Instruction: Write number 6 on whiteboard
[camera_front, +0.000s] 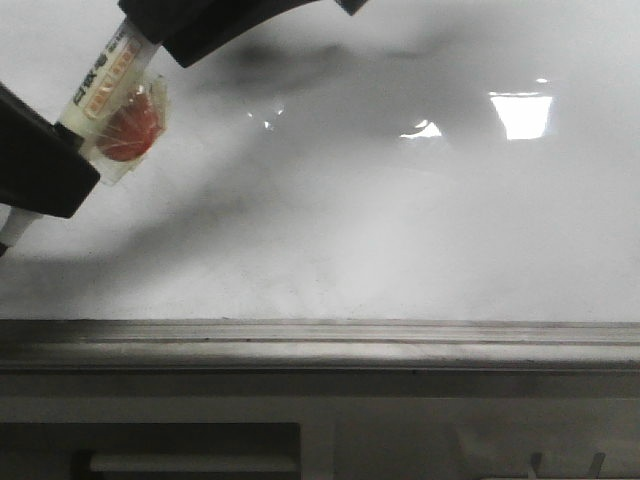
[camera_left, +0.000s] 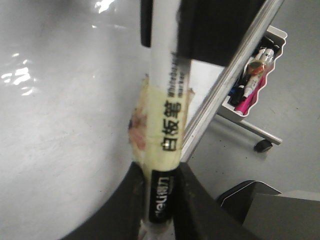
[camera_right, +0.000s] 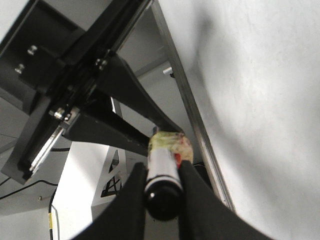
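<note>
My left gripper (camera_left: 159, 200) is clamped on the pen (camera_left: 167, 90), its fingers (camera_left: 127, 205) pressing the black band near one end. My right gripper (camera_right: 161, 190) is clamped on the same pen, on the end with the black cap, as its wrist view shows. In the front view the pen (camera_front: 105, 90) runs slantwise between the two black grippers at the upper left of the board (camera_front: 400, 230), with a tape wrap (camera_front: 130, 130) and a red patch around its middle.

I judge the pen light and stiff, with a smooth plastic barrel that could slip or twist under side load. The tape wrap gives more friction, so I would keep my hold close to it. The tip is visible at the left edge of the front view, and it is uncapped.

The board is glossy, hard and flat, with faint grey smudges and bright reflections. It should offer little drag, so light pressure ought to do; pressing hard could skid the tip or push the pen back through the fingers.

I see no 6 anywhere on the board, so the writing looks not yet begun. The grey ledge (camera_front: 320, 335) runs along the board's lower edge. A tray of markers (camera_left: 252, 80) sits beyond the board's edge in the left wrist view.
</note>
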